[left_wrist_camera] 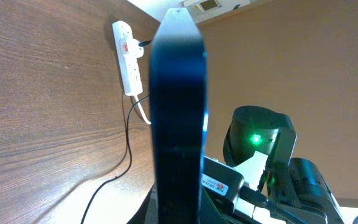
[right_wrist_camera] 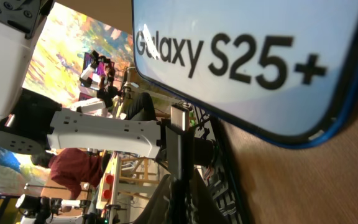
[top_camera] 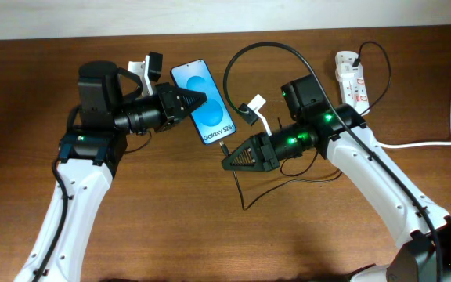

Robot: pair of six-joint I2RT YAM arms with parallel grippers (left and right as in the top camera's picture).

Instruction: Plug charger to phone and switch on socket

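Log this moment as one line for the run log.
left gripper: holds phone | right gripper: holds charger tip at phone's bottom end | seated: cannot tell | socket: no gripper on it

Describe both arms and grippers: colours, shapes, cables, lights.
Both arms have white shell links with black motor housings at the joints. The left gripper and right gripper end in black, wedge-shaped ribbed fingers. The right wrist carries green lights, and a black cable runs along its white forearm. The left arm shows a small teal light.
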